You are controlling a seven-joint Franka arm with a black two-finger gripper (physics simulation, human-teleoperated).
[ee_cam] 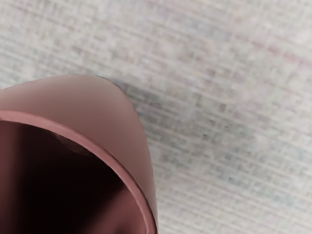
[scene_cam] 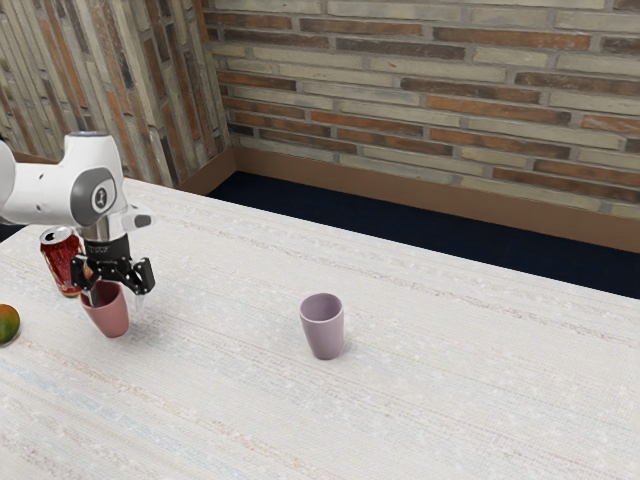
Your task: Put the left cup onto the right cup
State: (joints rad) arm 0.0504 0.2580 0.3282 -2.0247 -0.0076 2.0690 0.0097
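Tool (scene_cam: pixel 114 292) at rim of pink cup (scene_cam: pixel 106 316), exterior view's left, apart/together cannot tell, mauve cup (scene_cam: pixel 322 328) upright on worktop (scene_cam: pixel 450 380), well apart, red can (scene_cam: pixel 58 262) adj.

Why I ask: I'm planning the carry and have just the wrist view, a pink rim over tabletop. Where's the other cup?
Observer: The mauve cup stands upright near the exterior view's middle, well apart from the pink cup.
Operator: Do I have the pink one gripped?
Observer: It doesn't look so. The gripper is down at its rim with the fingers spread wide, and the cup appears to rest on the table.
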